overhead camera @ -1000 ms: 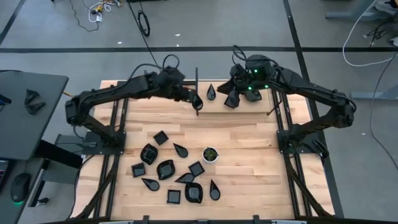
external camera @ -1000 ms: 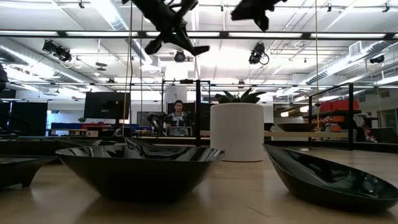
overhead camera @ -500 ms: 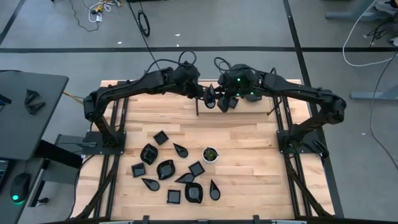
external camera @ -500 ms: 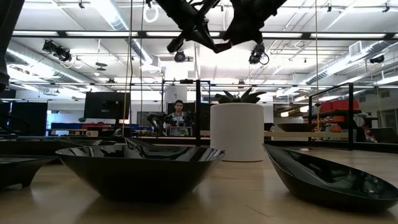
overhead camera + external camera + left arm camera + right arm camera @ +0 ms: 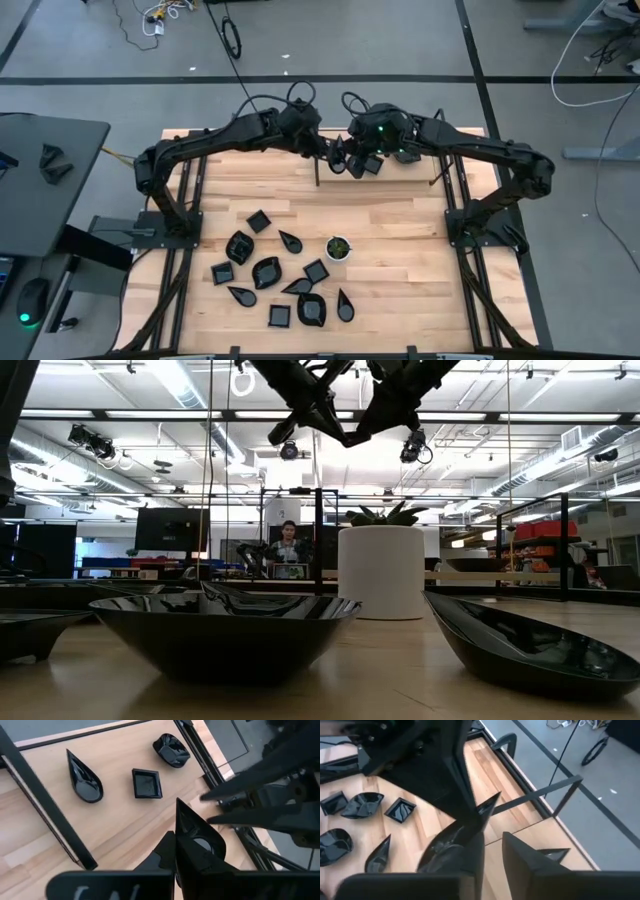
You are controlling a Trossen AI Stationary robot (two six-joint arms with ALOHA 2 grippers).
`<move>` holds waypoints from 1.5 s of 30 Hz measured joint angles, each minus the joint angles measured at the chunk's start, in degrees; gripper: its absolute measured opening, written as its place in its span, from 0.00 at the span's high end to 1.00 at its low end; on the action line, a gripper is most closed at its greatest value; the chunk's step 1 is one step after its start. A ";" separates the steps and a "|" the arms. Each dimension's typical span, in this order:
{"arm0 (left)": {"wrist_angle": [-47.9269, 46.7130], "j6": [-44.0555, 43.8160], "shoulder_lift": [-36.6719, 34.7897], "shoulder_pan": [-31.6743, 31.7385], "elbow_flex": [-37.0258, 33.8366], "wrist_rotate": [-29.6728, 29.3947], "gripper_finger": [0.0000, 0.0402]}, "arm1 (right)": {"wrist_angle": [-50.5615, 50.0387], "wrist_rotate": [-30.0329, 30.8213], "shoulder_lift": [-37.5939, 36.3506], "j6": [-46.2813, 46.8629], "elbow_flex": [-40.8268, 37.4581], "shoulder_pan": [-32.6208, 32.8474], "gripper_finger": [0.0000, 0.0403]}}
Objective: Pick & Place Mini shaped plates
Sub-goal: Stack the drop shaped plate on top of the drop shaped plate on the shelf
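My left gripper (image 5: 332,156) is raised over the far middle of the table, shut on a glossy black teardrop plate (image 5: 196,831). My right gripper (image 5: 358,163) faces it from the table's right, open, its fingers (image 5: 521,861) next to the plate's side near the pointed tip; whether they touch it I cannot tell. In the low view both grippers hang high, left gripper (image 5: 312,408) and right gripper (image 5: 392,402). Below them a teardrop plate (image 5: 83,781), a square plate (image 5: 146,783) and a leaf plate (image 5: 171,750) rest flat on the wood. Several more lie near the near edge (image 5: 265,272). My left gripper pinches the teardrop plate between its two fingers at the wide end (image 5: 186,851). The pointed tip (image 5: 178,804) sticks out ahead of the fingers. The plate is lifted clear of the table, tipped up steeply and pointing toward the table's far side.
A small white cup with green inside (image 5: 338,247) stands right of the near group of plates and looms large in the low view as a white cup (image 5: 381,572). A thin black upright post (image 5: 316,150) rises near the left gripper. Black frame rails (image 5: 450,190) border the table.
My left gripper has carried the teardrop plate toward the table's right, and my right gripper has come toward the table's left to meet it. The two now stand tip to tip above the far middle. In the last half second they only closed in slightly.
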 joint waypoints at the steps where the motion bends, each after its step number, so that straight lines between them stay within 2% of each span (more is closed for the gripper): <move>1: -0.02 0.00 0.00 0.02 -0.02 -0.17 0.98 | 0.11 -0.14 0.00 0.05 -0.01 0.00 0.84; 7: -0.32 0.26 0.00 0.02 -0.02 -0.33 0.98 | 1.53 -0.99 0.48 0.15 -0.01 0.15 0.82; 14: 0.27 1.22 0.00 0.02 -0.02 -0.51 0.98 | 1.30 -4.23 0.06 1.10 -0.01 0.36 0.65; 18: 0.25 1.33 0.00 0.02 -0.02 -0.53 0.98 | 1.21 -1.09 1.21 0.83 -0.01 0.99 0.62; 23: 0.24 1.73 0.00 0.02 -0.02 -0.53 0.98 | 1.47 3.26 1.62 0.68 -0.01 1.49 0.70; 32: 0.72 1.91 0.00 0.00 -0.02 -0.58 0.98 | 1.52 3.64 1.62 0.88 -0.01 1.44 0.97; 36: 2.46 4.23 0.00 0.02 -0.06 -0.50 0.95 | 1.34 4.68 1.57 2.81 -0.01 1.40 0.98; 39: 3.66 4.82 0.00 0.02 -0.06 -0.55 0.88 | 0.04 6.67 1.98 5.88 -0.02 1.43 0.99; 45: 3.71 7.24 -0.16 0.16 -0.04 -0.38 0.72 | 1.58 7.00 1.75 16.09 -7.29 -0.88 0.99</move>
